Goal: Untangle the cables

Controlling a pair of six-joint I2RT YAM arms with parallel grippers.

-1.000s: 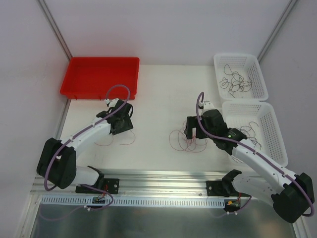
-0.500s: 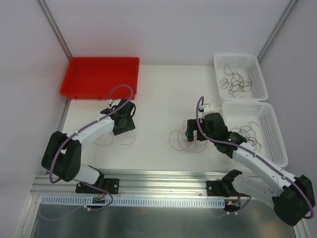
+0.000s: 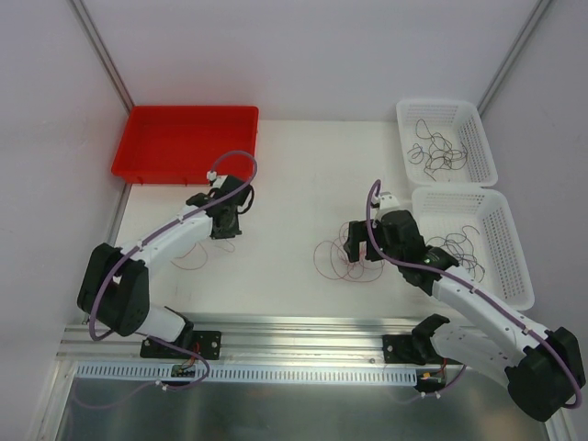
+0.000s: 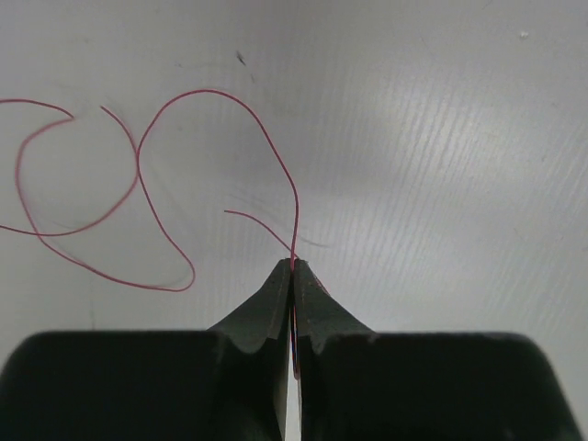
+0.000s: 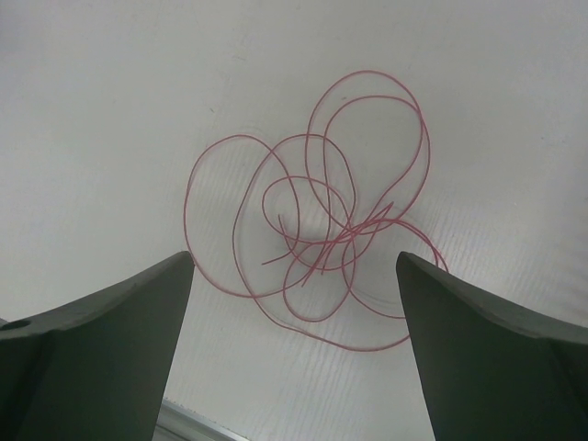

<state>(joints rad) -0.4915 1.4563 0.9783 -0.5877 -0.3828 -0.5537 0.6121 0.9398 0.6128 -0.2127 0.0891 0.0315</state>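
A thin red cable [image 4: 138, 165] lies in loose loops on the white table, and one strand rises into my left gripper [image 4: 294, 266], which is shut on it. From above, that gripper [image 3: 223, 223] sits left of centre, with the red strands [image 3: 241, 263] trailing just below it. A small tangle of red cables [image 5: 349, 235] lies in the middle of the table. My right gripper [image 5: 294, 260] hovers over the tangle [image 3: 338, 262] with its jaws wide open, holding nothing. Seen from above, the right gripper [image 3: 360, 246] is at the tangle's right side.
A red tray [image 3: 184, 138] stands at the back left. Two white baskets stand at the right: the far one [image 3: 480, 138] holds dark wires [image 3: 436, 147], and the near one [image 3: 514, 241] also holds dark wires [image 3: 459, 246]. A metal rail runs along the near edge.
My left gripper has closed on the red cable and shifted slightly right and back. The right arm has settled a little lower by the tangle, still open.
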